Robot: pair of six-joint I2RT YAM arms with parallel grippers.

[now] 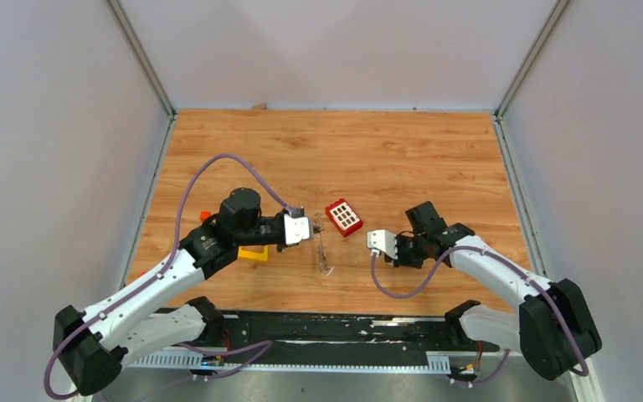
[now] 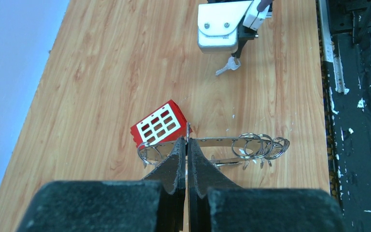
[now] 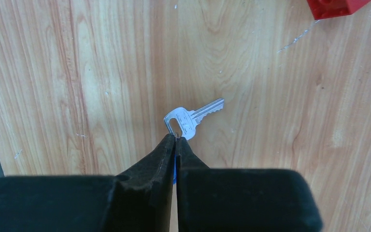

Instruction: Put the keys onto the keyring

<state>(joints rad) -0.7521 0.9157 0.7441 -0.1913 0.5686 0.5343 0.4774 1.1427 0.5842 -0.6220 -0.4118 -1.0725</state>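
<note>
The keyring [image 2: 222, 141], a thin grey metal band hung with several small split rings, stands on edge over the table. My left gripper [image 2: 187, 141] is shut on its rim. In the top view the keyring [image 1: 323, 249] shows edge-on just past my left gripper [image 1: 314, 228]. My right gripper [image 3: 176, 138] is shut on the looped head of a silvery key [image 3: 192, 118], whose blade points away over the wood. A sliver of blue shows between its fingers. From the left wrist, that key [image 2: 228, 66] hangs under my right gripper [image 2: 237, 52], well apart from the keyring.
A red block with white squares [image 1: 344, 217] lies just beyond the keyring, between the two grippers. A yellow piece [image 1: 254, 253] sits under my left arm and a small orange bit [image 1: 205, 216] lies further left. The black base rail [image 1: 326, 328] runs along the near edge.
</note>
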